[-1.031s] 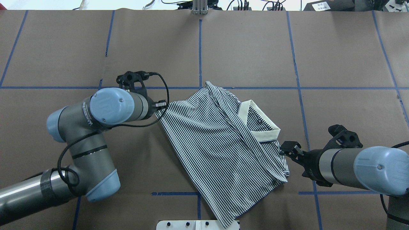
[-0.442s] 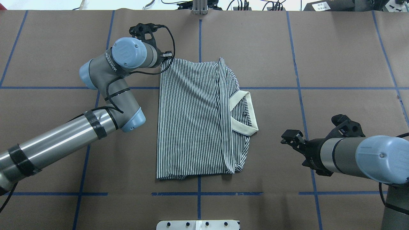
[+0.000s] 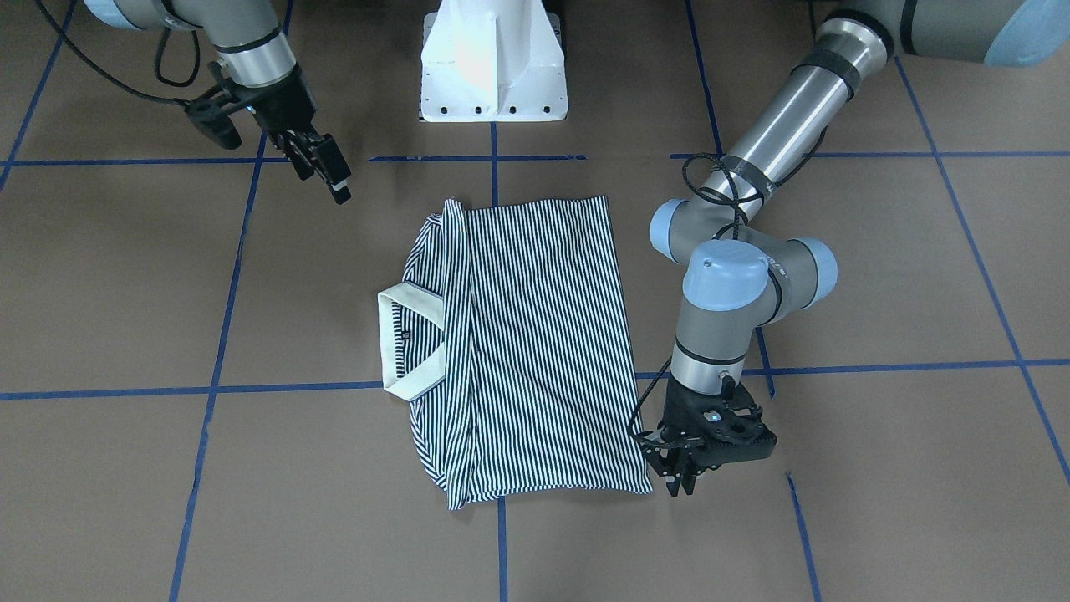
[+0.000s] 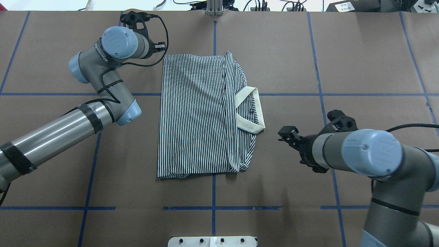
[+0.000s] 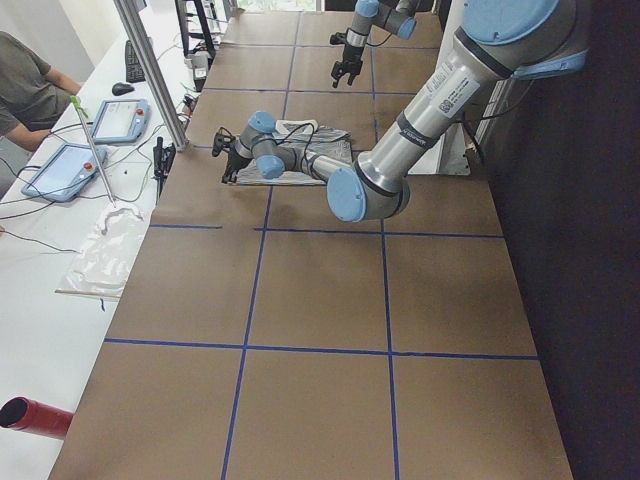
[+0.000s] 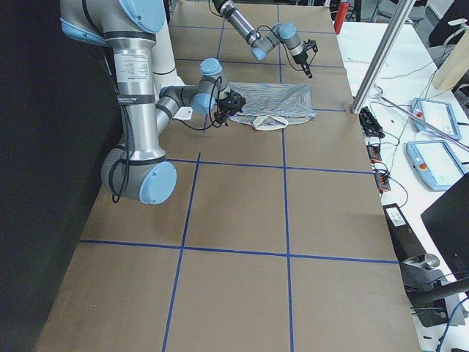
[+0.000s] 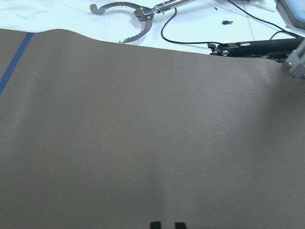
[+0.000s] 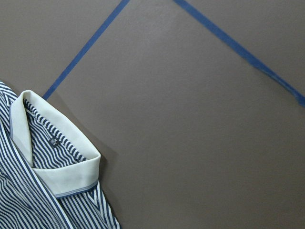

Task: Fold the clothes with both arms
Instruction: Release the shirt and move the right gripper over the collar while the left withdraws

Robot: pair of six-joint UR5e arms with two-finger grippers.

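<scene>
The striped polo shirt (image 4: 195, 113) lies flat and folded into a rectangle at mid-table, square with the tape grid. Its cream collar (image 4: 248, 113) faces the robot's right. It also shows in the front view as the shirt (image 3: 535, 334) and collar (image 3: 401, 343). My left gripper (image 4: 161, 46) hovers beside the shirt's far left corner. In the front view the left gripper (image 3: 681, 481) stands just off that corner, narrowly open, with nothing between its fingers. My right gripper (image 4: 286, 132) is open, apart from the collar, and its wrist view shows the collar (image 8: 62, 157).
The white pedestal base (image 3: 493, 67) stands at the robot's edge of the table. Blue tape lines (image 4: 214, 207) cross the brown paper. Cables and metal tongs (image 7: 133, 12) lie beyond the far edge. A seated person (image 5: 20, 90) and tablets (image 5: 118, 120) are at the side bench.
The left arm dragged the shirt's corner toward the far edge, swinging the shirt from diagonal to square with the grid, and now stands off the cloth. The right gripper shifted farther and slightly left.
</scene>
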